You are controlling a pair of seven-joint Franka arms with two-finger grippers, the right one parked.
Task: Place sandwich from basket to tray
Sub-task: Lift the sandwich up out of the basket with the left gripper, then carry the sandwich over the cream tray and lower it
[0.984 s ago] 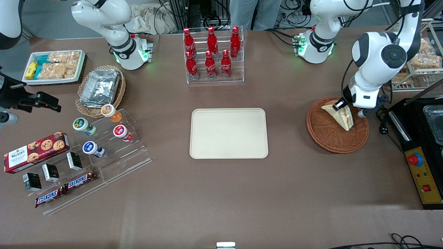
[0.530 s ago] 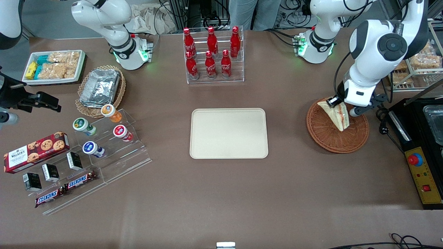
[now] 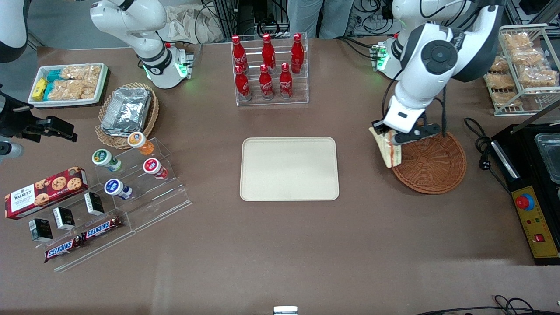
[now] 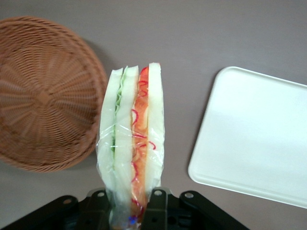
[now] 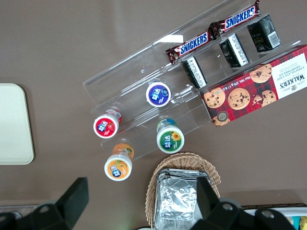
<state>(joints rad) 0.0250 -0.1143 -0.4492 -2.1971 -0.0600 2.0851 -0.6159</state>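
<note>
Pincer [image 3: 387, 136] of your left arm clamps the clear-wrapped white-bread sandwich wedge [image 4: 132, 143] above the round reddish-brown wicker basket's [image 3: 433, 164] rim. Carry it level toward the cream rectangular plastic tray [image 3: 289, 168], lowering before you release.

Six red cola bottles [image 3: 267, 68] in clear rack, Snickers bars [image 3: 83, 238], cookie box [image 3: 45, 191]

Front overhead; wrist views apparently share tray [image 4: 249, 139].
</note>
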